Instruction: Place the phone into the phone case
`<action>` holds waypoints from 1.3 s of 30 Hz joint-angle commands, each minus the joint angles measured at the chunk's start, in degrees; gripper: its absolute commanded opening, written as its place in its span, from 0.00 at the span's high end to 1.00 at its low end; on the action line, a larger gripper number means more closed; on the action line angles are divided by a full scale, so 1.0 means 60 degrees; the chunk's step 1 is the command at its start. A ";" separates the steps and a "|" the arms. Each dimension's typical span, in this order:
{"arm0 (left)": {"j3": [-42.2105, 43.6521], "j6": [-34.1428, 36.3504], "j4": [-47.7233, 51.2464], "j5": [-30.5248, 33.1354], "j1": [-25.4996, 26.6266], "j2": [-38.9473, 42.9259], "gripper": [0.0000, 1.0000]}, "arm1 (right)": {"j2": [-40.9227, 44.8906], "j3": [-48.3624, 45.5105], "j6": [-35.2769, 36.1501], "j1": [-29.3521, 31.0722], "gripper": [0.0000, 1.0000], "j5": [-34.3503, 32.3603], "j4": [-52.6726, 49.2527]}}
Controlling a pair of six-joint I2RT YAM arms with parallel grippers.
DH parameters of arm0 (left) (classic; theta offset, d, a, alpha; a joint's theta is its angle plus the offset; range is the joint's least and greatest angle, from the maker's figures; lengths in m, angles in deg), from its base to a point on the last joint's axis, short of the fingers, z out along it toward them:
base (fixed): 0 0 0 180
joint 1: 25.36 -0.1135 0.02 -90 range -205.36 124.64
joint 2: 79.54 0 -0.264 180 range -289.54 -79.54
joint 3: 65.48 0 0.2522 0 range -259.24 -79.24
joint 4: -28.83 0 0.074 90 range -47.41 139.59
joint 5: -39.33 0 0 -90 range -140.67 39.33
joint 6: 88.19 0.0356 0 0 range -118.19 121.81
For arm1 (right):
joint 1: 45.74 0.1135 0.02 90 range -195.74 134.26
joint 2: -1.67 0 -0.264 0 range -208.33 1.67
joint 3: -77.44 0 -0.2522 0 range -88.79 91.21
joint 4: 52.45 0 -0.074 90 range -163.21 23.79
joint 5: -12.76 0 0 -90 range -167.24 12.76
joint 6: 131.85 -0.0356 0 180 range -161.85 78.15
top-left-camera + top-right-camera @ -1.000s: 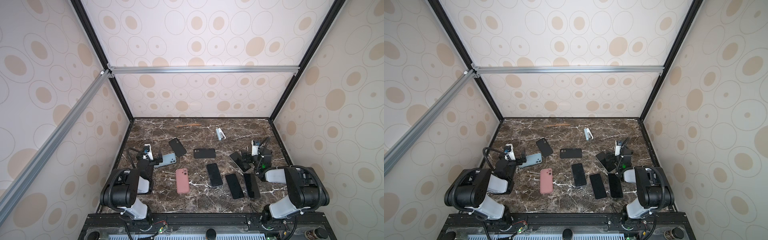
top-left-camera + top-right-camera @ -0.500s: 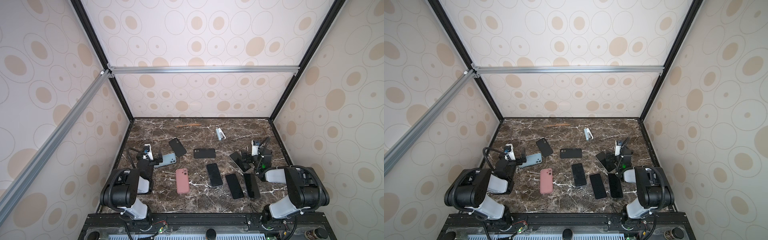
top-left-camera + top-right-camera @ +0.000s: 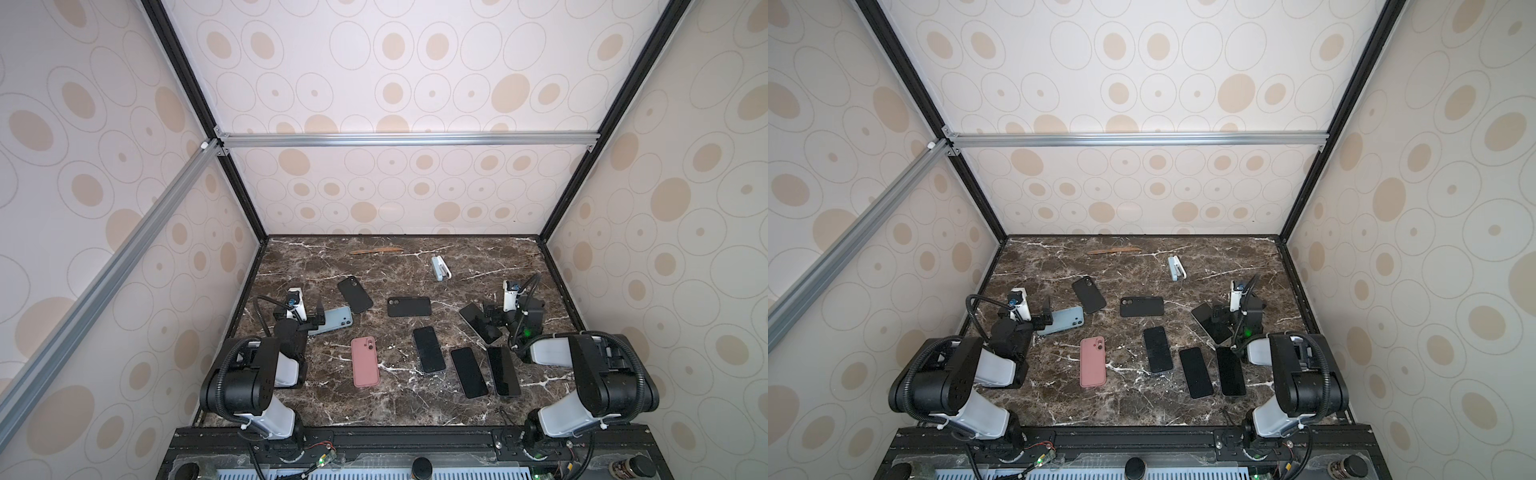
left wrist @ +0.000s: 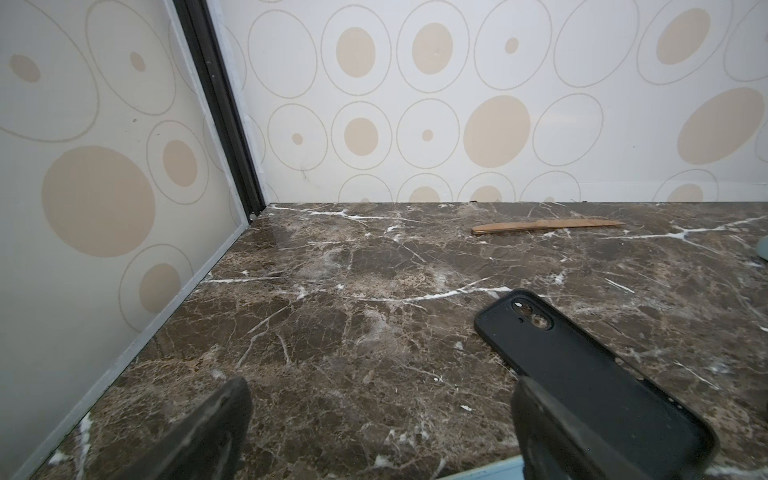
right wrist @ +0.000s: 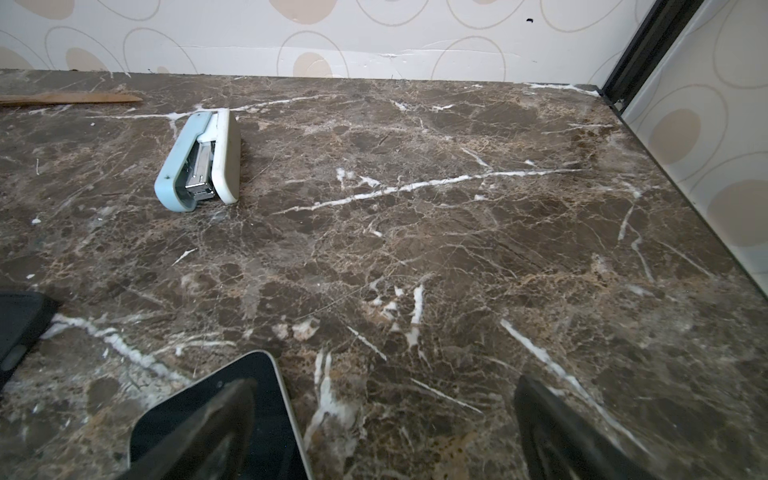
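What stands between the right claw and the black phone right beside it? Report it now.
Nothing visible does. The right claw is open, with one finger over a corner of the phone. No other thing lies between them on the table.

No readable text, label or brand anywhere.

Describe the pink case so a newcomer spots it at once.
On the marble tabletop, look toward the front, left of centre. The pink case lies flat between the left arm and a black phone. It is the only pink thing among black and pale-blue ones.
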 commanded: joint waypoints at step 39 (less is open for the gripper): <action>-0.3299 0.3208 0.7253 -0.4920 0.4941 0.4175 0.02 | 0.5037 0.2773 -0.5981 0.5566 0.24 0.0066 -1.3681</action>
